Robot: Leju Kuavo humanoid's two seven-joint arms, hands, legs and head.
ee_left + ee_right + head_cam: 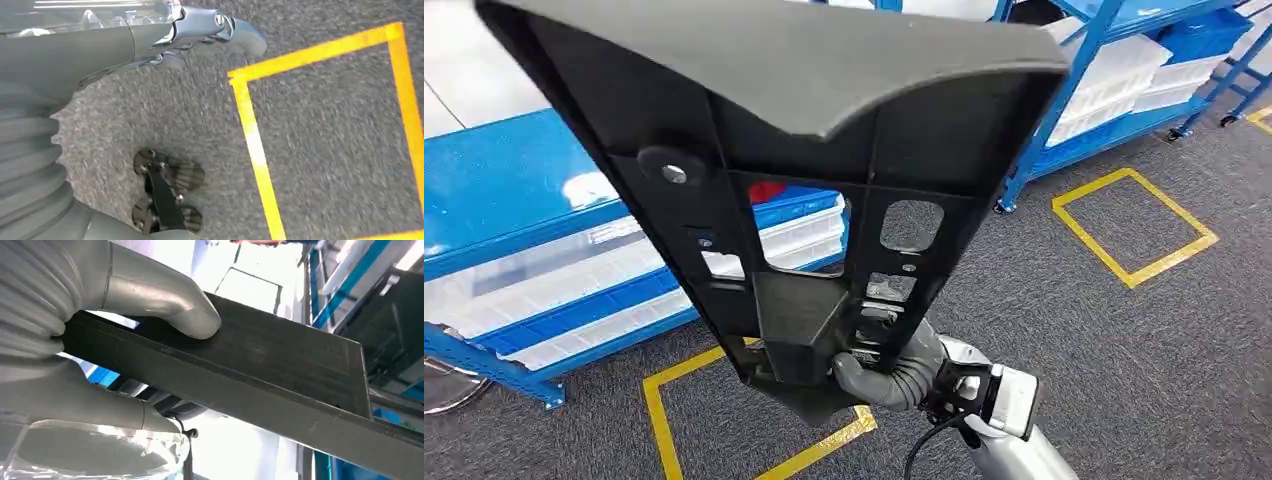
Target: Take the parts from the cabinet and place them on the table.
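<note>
The right robot hand [886, 372] clamps the narrow lower end of a large black plastic part [794, 170], thumb [165, 302] pressed over one edge and fingers under it, holding it upright in the air close before the head camera, above the grey carpet [1074, 340] with its yellow tape squares [1136, 226]. The part looks stiff, ribbed and fairly light, but so wide at the top that a grip at this narrow end probably lets it sway; the cut-outs offer firmer purchase. It hides much of the blue shelving [514, 200] behind, and the left robot hand [210, 30] hangs over the floor, its fingers loosely open, holding nothing.
</note>
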